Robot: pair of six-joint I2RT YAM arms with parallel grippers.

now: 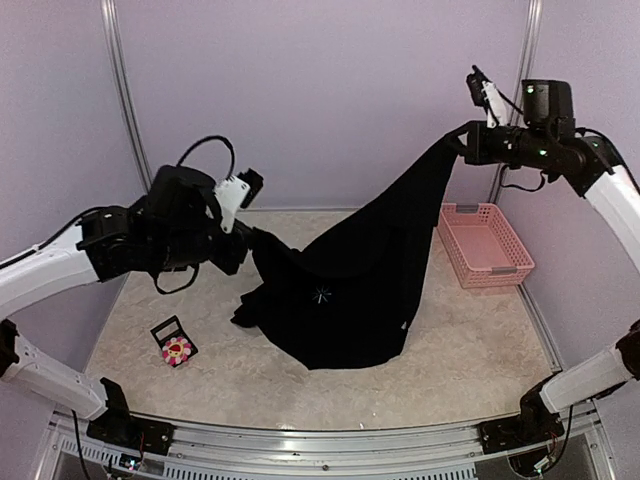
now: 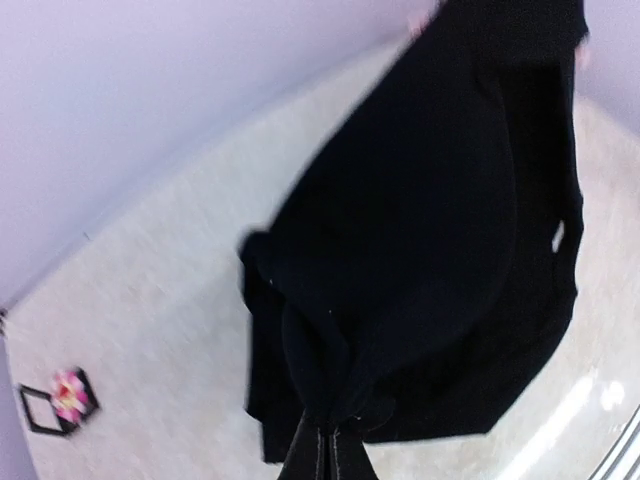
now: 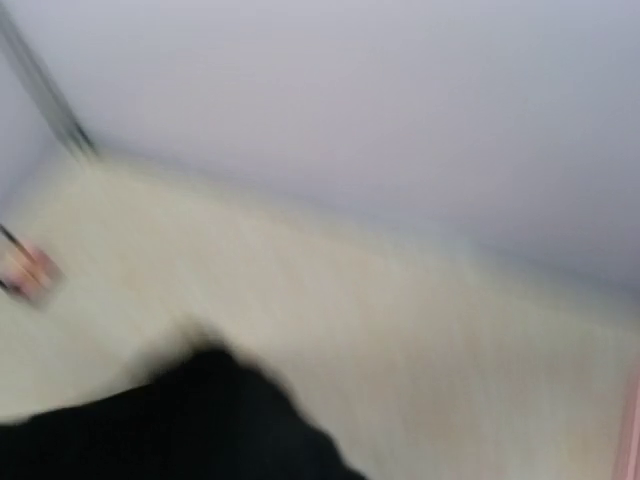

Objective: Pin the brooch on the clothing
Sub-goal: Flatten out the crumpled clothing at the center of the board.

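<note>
The clothing (image 1: pixel 350 280) hangs stretched across the middle of the frame, with the left end effector (image 1: pixel 248 243) clenched on its left corner and the right end effector (image 1: pixel 462 142) grasping its upper right corner. The brooch (image 1: pixel 178 348) lies on the table (image 1: pixel 460 340) at lower left, apart from it.

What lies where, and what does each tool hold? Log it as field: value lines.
T-shirt: black, hung between both tools, lower edge down at the table
left tool: shut on the T-shirt, low
right tool: shut on the T-shirt, high
brooch: flower on the table, apart from the T-shirt, not pinned
basket: pink, at the table's right side
</note>
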